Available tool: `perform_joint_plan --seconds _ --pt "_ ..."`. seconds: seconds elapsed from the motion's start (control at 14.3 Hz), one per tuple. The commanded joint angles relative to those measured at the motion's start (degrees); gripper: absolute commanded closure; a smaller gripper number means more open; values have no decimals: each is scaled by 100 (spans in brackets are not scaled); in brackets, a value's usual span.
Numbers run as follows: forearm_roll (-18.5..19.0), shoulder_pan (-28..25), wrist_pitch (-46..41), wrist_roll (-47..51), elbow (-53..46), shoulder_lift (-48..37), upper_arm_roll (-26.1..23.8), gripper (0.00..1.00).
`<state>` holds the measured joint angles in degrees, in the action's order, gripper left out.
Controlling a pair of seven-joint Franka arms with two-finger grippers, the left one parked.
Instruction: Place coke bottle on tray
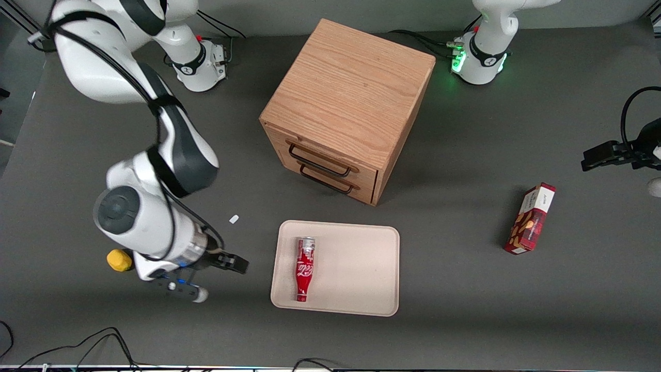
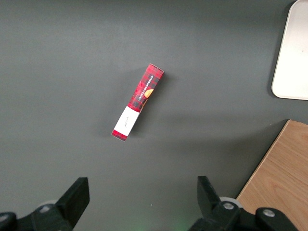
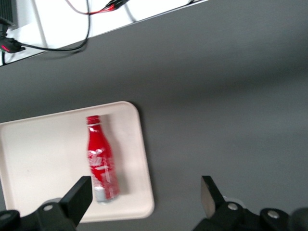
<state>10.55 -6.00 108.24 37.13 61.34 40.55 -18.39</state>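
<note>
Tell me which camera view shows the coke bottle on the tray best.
The front view: the coke bottle lies whole on the tray, neck nearer the camera, with the open gripper beside the tray. The right wrist view also shows it whole, slightly blurred. The left wrist view shows only a tray corner.

Place: robotics lab
Evidence: two bench-mounted Franka arms (image 1: 155, 134), dark matte table (image 1: 77, 129), loose cables (image 1: 67, 351), staged wooden drawer cabinet (image 1: 346, 103)

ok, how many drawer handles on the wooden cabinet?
2, both on the wooden cabinet front: upper handle and lower handle. The open gripper hangs beside the tray holding the coke bottle.
</note>
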Motion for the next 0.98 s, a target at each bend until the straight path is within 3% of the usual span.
perform_joint_plan --seconds 0.0,0.14,0.21,0.63,0.91 --pt "-490 186 75 -668 1675 -1459 448 0" --pt "-1114 152 31 -1372 2379 -2284 1115 0" --pt "-1178 152 13 -1679 2783 -2680 1336 0" --pt "-1178 196 -206 -2526 4446 -4659 2023 0" --pt "-1169 231 -1110 -2858 4466 -5337 2041 0"
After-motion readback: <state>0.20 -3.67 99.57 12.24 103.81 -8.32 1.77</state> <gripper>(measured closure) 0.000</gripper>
